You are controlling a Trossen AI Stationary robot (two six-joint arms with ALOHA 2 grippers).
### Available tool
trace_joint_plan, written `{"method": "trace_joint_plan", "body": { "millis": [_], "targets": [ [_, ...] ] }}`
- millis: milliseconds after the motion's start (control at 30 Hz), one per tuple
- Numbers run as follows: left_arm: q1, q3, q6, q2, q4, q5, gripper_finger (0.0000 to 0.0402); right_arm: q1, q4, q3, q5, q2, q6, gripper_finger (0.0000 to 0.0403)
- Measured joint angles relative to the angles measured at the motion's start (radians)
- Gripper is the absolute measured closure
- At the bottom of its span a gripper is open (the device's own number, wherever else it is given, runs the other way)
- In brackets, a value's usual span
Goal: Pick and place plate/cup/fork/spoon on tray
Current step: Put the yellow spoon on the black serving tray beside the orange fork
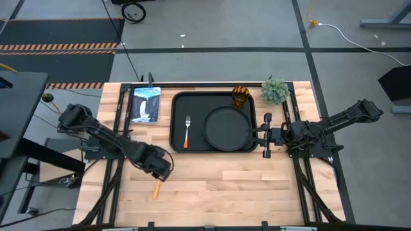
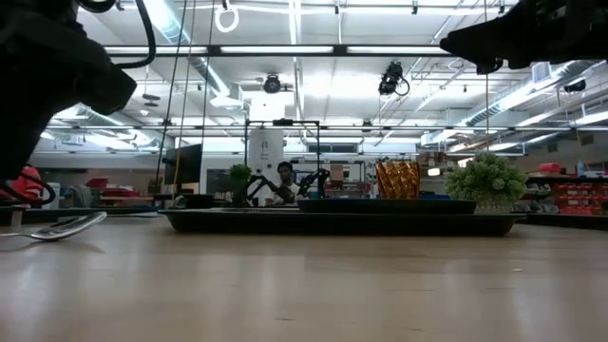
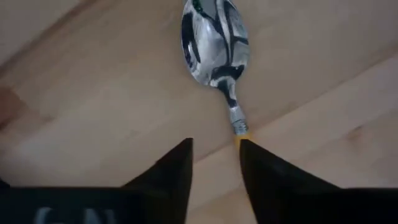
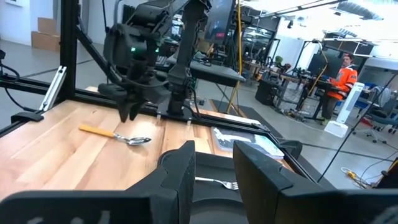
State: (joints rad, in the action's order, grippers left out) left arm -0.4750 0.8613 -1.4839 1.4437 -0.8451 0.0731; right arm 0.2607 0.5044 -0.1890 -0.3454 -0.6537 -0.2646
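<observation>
My left gripper (image 1: 160,168) hangs low over the bare wooden table (image 1: 257,186), on the near side of the tray (image 1: 178,122). Its two dark fingers (image 3: 171,171) are spread a little, with a narrow gap between them, and they pinch nothing. The spoon (image 3: 216,46) lies flat on the wood directly beneath and just ahead of this gripper. Its silver bowl sits forward of my fingertips, and its neck runs back into the gap between them, where the yellow-orange handle begins. I cannot tell whether either finger touches the handle. From above, the tail of that handle (image 1: 156,190) sticks out from under the gripper on the side away from the tray.

My right gripper (image 1: 265,135) waits at the tray's right edge, just beside the plate (image 1: 226,128). Its fingers (image 4: 177,171) stand slightly apart and hold nothing; whether they touch the tray's lip I cannot tell.

The round black plate sits inside the tray, on the half nearer my right gripper. The fork (image 1: 187,131) lies in the tray on the half nearer my left gripper, prongs pointing away from it. The amber cup (image 1: 240,96) stands upright in the tray's far corner, beyond the plate. A small green potted plant (image 1: 275,90) stands on the table just outside that corner.
</observation>
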Motion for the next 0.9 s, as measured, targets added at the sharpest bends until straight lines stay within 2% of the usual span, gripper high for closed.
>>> {"method": "trace_joint_plan", "body": {
  "millis": [133, 267, 400, 567, 900],
  "targets": [
    [-0.020, 0.003, -0.046, 0.042, 0.041, 0.011, 0.0220, 0.000, 0.003, 0.000, 0.001, 0.000, 0.000, 0.0287],
    [-0.028, 0.004, -0.072, 0.094, 0.092, 0.017, 0.0209, 0.000, 0.002, 0.000, 0.002, -0.001, 0.000, 0.0287],
    [-0.028, 0.004, -0.078, 0.151, 0.103, 0.060, 0.0215, 0.000, 0.003, 0.000, 0.002, -0.001, 0.000, 0.0287],
    [-0.026, 0.007, -0.078, 0.195, 0.118, 0.063, 0.0228, 0.000, 0.005, 0.000, 0.002, -0.001, 0.003, 0.0287],
    [-0.025, 0.006, -0.095, 0.199, 0.119, 0.059, 0.0249, 0.000, 0.011, 0.000, 0.003, -0.001, 0.003, 0.0287]
  ]
}}
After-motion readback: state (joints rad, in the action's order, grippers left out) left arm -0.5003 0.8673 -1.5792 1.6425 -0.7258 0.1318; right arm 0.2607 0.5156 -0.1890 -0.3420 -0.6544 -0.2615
